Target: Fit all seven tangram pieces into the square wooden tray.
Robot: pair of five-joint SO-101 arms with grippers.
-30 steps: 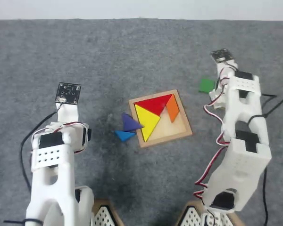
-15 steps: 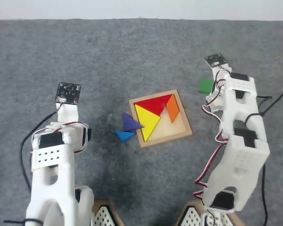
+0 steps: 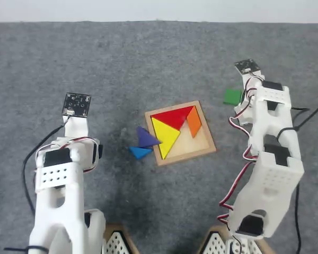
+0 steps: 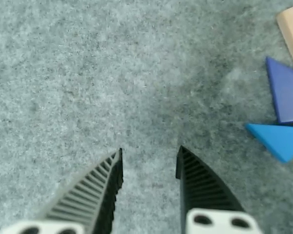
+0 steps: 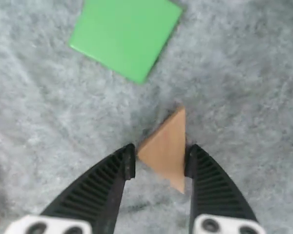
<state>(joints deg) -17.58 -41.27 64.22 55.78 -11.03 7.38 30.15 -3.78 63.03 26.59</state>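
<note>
The square wooden tray [image 3: 205, 144] lies mid-table and holds a red triangle [image 3: 172, 117], a yellow triangle [image 3: 165, 135] and an orange piece [image 3: 194, 122]. Against its left side lie a purple triangle [image 3: 146, 137] [image 4: 286, 95] and a blue triangle [image 3: 140, 152] [image 4: 278, 139]. A green square [image 3: 232, 96] [image 5: 124, 36] rests right of the tray. My right gripper [image 5: 159, 152] is down on the carpet beside that square, its fingers pressed on either side of a tan triangle [image 5: 165, 148]. My left gripper [image 4: 150, 153] hangs open over bare carpet, well left of the blue triangle.
Grey carpet covers the table. The right arm [image 3: 270, 132] stands along the right side and the left arm [image 3: 63, 169] at the lower left. Open carpet stretches behind the tray and between the arms.
The right arm's wrist swung slightly toward the tray, then partly back. The left arm and the pieces have not moved.
</note>
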